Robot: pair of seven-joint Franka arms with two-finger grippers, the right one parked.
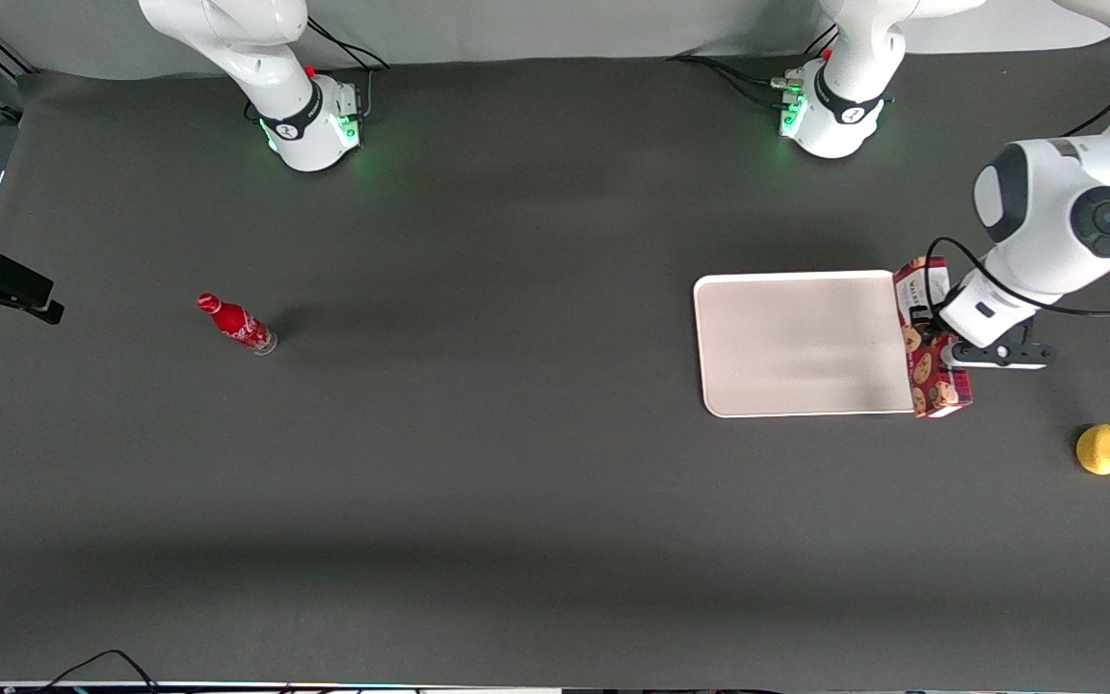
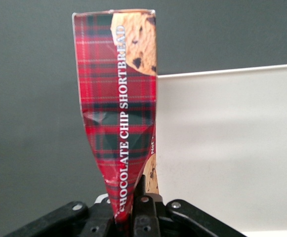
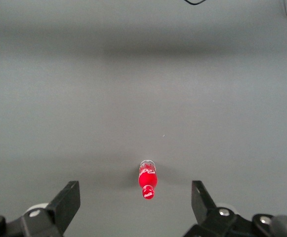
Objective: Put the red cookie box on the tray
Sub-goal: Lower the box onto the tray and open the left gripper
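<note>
The red cookie box (image 1: 934, 359) is a long dark red tartan carton with cookie pictures. It hangs in the air over the edge of the tray (image 1: 801, 342) that lies toward the working arm's end of the table. My left gripper (image 1: 926, 323) is shut on the box near its middle. In the left wrist view the box (image 2: 118, 108) is pinched and creased between the fingers (image 2: 144, 205), with the gripper (image 2: 126, 212) clamped on it. The pale tray (image 2: 232, 148) lies below, beside the box.
A yellow lemon (image 1: 1101, 449) lies on the dark table nearer the front camera than the gripper. A small red bottle (image 1: 235, 323) lies toward the parked arm's end of the table; it also shows in the right wrist view (image 3: 147, 180).
</note>
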